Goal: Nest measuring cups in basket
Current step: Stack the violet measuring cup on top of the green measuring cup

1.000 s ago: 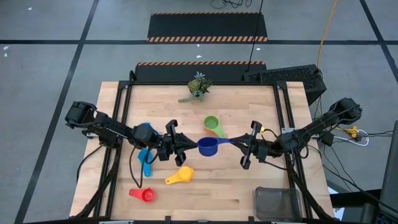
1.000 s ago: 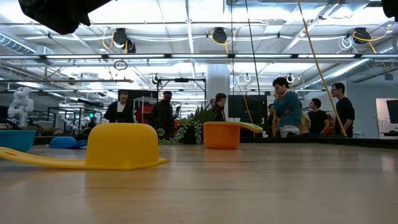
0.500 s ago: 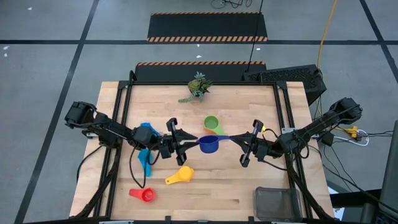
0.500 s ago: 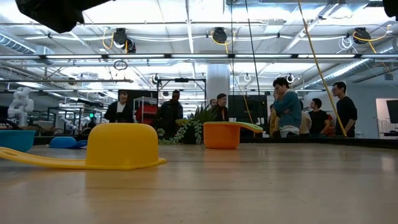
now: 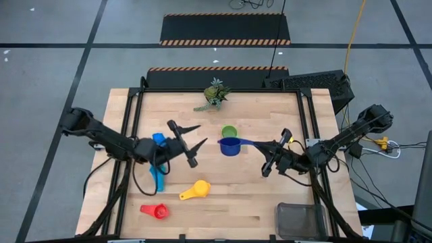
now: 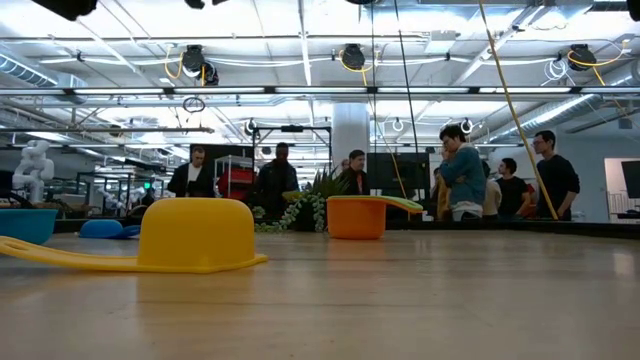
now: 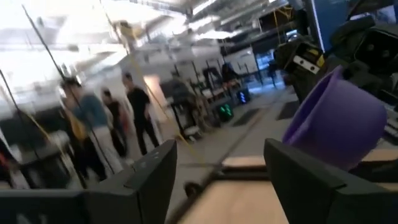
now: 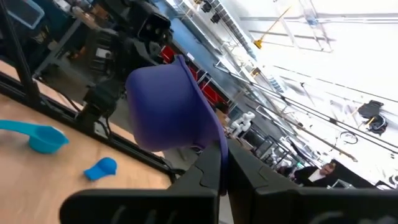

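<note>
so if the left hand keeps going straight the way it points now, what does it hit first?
Most likely the dark blue cup held by its handle in the shut right hand. The open left hand points across the table at it with bare wood between. Height is unclear, so it might pass beside the bowl.

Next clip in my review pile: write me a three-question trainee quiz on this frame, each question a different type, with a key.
1. True or false: the left gripper is clamped on the dark blue cup.
2. Which gripper holds the dark blue cup by its handle? A) left B) right C) neither
3. Fill in: the basket sits at the table's near-right corner and contains ___ cups.

Key:
1. False. Its fingers are spread apart, clear of the cup.
2. B. The right gripper is shut on the handle, with the cup lifted above the table.
3. No cups. The yellow cup and red cup lie on the table.
</note>
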Robot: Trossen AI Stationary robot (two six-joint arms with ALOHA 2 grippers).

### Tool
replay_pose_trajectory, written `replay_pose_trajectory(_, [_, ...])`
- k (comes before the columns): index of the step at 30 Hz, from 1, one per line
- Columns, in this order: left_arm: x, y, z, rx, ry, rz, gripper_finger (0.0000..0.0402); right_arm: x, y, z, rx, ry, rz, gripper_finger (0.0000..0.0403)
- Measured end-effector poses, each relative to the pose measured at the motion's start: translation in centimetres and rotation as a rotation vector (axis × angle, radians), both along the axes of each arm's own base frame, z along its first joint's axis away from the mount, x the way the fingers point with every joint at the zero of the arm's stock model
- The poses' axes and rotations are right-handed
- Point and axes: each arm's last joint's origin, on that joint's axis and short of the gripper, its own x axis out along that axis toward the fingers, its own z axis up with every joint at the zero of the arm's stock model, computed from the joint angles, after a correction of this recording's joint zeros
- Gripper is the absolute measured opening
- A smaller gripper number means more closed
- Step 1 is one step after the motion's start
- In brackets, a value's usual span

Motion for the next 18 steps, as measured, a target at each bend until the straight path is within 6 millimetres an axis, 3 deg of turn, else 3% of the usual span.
replay_pose_trajectory(10, [-1.7, 0.2, -0.1, -0.354, 0.042, -0.080, 0.0180, 1.5, 0.7, 1.3, -0.069, 0.195, -0.076, 0.0000])
replay_pose_trajectory(18, [-2.1, -1.1, -0.5, -0.472, 0.035, -0.141, 0.0154, 2.1, 0.9, 2.0, -0.216, 0.334, -0.139, 0.0000])
